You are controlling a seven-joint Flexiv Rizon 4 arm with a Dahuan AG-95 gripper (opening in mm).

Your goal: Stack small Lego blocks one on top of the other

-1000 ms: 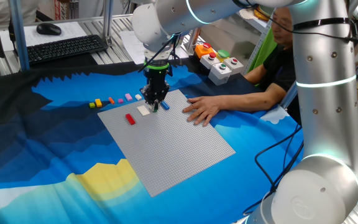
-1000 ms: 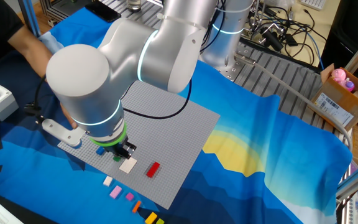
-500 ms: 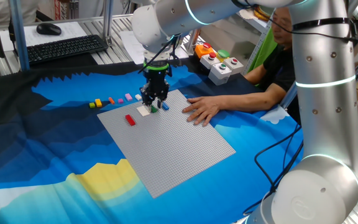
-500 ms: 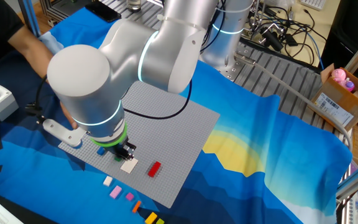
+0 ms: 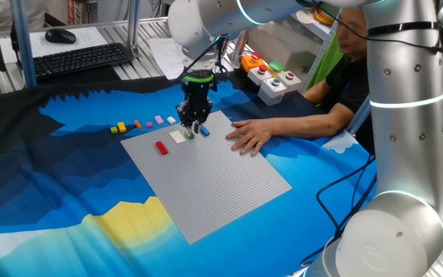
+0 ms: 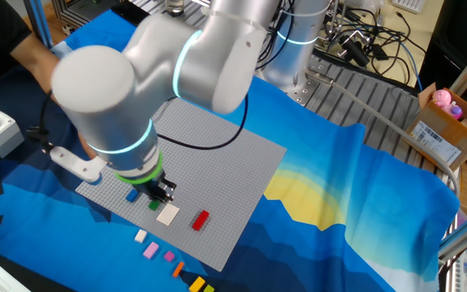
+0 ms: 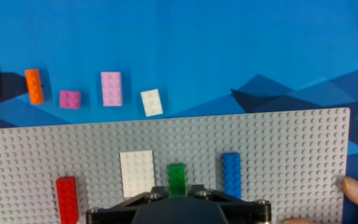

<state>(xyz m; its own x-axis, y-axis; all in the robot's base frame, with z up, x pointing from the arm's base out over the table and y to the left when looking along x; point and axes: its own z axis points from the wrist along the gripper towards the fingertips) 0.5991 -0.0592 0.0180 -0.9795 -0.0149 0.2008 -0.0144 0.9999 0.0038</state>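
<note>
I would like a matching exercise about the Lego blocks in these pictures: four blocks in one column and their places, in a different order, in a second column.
Column A
1. green block
2. red block
3. orange block
4. blue block

Column B
a. on the blue cloth, off the grey baseplate
b. on the baseplate, between the flat white block and the blue one
c. on the baseplate, nearest the person's hand
d. on the baseplate, beyond the white block from the green one

Pairs: 1-b, 2-d, 3-a, 4-c
</note>
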